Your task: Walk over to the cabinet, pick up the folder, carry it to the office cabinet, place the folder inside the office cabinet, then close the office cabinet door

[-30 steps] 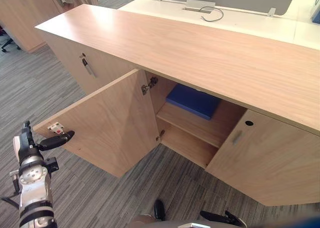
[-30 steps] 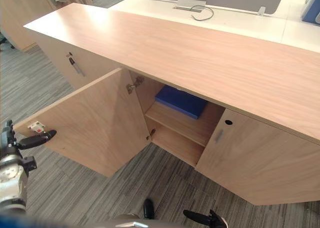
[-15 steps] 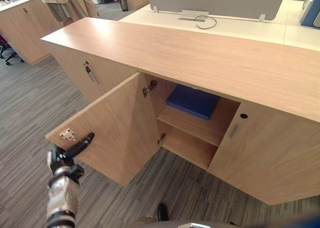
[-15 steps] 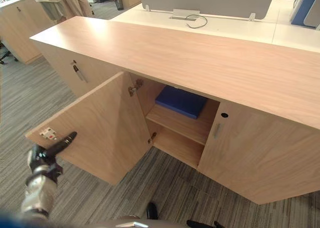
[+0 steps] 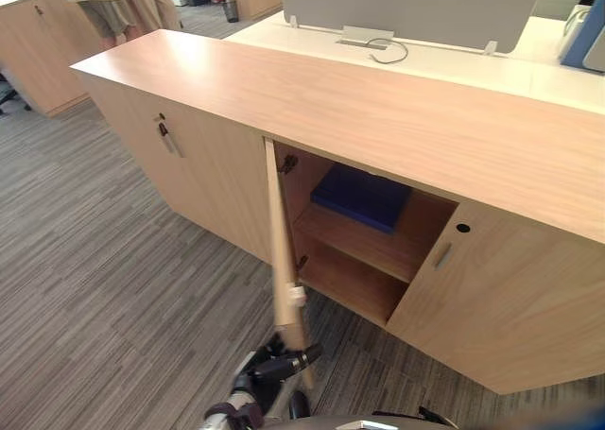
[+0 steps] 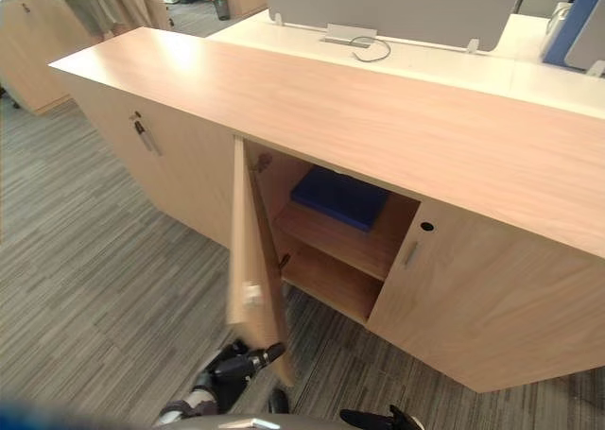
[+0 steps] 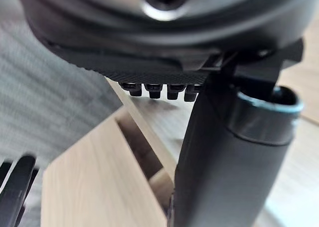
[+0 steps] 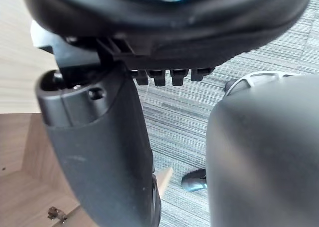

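Inside the cabinet (image 5: 378, 118), the folder (image 5: 359, 196) lies well apart from left hand's (image 5: 265, 371) straight fingers (image 5: 296, 358).

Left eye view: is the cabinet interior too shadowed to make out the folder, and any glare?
Left eye view: interior shaded, yet the blue folder reads clearly on the upper shelf. Right eye view: soft bright sheen on the cabinet top, hiding nothing.

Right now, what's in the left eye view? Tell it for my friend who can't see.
The office cabinet has its left door partly open, seen edge-on, with the robot's left hand by the door's lower corner. Inside, a blue folder lies flat on the upper shelf; the right door is shut.
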Tool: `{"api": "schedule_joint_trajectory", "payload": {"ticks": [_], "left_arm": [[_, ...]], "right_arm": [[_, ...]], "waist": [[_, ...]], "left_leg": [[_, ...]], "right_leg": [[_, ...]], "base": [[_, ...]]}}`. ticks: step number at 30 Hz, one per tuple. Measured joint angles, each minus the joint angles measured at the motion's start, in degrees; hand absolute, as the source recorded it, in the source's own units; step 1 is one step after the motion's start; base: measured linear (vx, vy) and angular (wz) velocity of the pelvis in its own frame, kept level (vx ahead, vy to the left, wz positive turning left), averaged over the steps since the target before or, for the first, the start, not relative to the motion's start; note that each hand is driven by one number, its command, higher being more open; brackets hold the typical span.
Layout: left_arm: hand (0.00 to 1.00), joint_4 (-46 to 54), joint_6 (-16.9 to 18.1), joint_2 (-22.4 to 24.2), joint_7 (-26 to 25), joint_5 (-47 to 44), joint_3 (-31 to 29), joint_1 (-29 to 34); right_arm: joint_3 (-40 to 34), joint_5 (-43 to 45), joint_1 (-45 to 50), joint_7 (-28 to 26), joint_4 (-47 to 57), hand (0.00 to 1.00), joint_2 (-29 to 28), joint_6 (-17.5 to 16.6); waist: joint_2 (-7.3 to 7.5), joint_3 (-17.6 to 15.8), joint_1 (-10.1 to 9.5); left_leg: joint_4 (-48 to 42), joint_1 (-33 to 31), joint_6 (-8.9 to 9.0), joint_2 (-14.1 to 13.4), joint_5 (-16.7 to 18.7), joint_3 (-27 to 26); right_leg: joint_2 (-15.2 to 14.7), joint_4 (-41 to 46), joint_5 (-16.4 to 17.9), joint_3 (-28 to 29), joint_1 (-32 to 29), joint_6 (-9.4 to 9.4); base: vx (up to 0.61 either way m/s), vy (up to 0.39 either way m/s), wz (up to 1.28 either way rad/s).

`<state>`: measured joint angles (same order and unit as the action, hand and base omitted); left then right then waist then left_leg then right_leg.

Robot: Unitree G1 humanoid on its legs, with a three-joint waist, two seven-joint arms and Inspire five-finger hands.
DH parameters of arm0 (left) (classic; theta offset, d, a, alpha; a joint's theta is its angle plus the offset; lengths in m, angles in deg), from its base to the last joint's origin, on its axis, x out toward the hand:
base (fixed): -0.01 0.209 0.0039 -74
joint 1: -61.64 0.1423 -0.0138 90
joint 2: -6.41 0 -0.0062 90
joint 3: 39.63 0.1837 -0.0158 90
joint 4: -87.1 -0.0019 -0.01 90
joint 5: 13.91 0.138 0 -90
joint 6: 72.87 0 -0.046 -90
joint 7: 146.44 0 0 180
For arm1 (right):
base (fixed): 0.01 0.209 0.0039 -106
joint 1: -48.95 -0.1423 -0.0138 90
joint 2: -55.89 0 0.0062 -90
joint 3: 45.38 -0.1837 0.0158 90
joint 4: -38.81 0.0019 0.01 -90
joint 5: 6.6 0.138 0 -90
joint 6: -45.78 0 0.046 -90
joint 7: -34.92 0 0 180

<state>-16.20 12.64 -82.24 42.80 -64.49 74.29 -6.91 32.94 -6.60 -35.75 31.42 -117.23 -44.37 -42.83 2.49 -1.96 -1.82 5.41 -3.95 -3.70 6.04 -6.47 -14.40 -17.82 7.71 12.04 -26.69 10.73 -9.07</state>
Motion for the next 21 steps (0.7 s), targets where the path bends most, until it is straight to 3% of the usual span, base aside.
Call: {"api": "schedule_joint_trajectory", "payload": {"ticks": [7, 11, 15, 21], "left_arm": [[1.00, 2.61, 0.67, 0.54, 0.74, 3.26, -0.62, -1.87], [1.00, 2.77, 1.53, 1.43, 0.75, 7.07, -0.45, -2.76], [1.00, 2.88, 1.55, 1.61, 1.08, 8.04, 1.46, -2.80], [1.00, 2.77, 1.45, 1.17, 2.42, 8.06, 2.11, -4.23]], "right_arm": [[1.85, 0.03, 0.56, 0.08, -0.07, 1.00, 1.21, -0.24], [1.79, 0.40, 0.55, 0.01, -0.09, 1.00, 0.89, -0.57], [1.14, 2.44, 0.59, -0.10, -0.70, 1.00, 0.74, -0.75], [-4.70, 2.39, 1.36, -0.22, -0.51, 1.00, -0.59, -0.54]], "waist": [[-1.56, 0.96, 1.10], [-1.09, 0.66, 2.35], [-1.16, -0.49, 2.62], [-1.60, -2.58, 4.62]], "left_leg": [[0.02, 0.14, 0.34, -0.41, 0.14, 0.23], [0.01, 0.67, 0.91, -1.06, 0.37, -0.21], [-0.04, 3.86, 2.28, -4.44, 1.55, -5.48], [-0.32, 6.29, 3.26, -8.69, 2.12, -13.51]], "right_leg": [[0.51, -0.26, 0.00, -0.72, 0.46, 0.01], [0.86, 0.18, -0.09, -0.81, 0.54, 0.35], [2.24, 3.02, -1.57, 1.76, -1.08, 3.02], [4.03, 5.71, -2.43, 0.13, -4.61, 3.62]], "base": [[0.01, -0.002, 0.02], [0.03, -0.007, -0.06], [0.03, 0.008, -0.68], [0.01, -0.031, -0.82]]}}
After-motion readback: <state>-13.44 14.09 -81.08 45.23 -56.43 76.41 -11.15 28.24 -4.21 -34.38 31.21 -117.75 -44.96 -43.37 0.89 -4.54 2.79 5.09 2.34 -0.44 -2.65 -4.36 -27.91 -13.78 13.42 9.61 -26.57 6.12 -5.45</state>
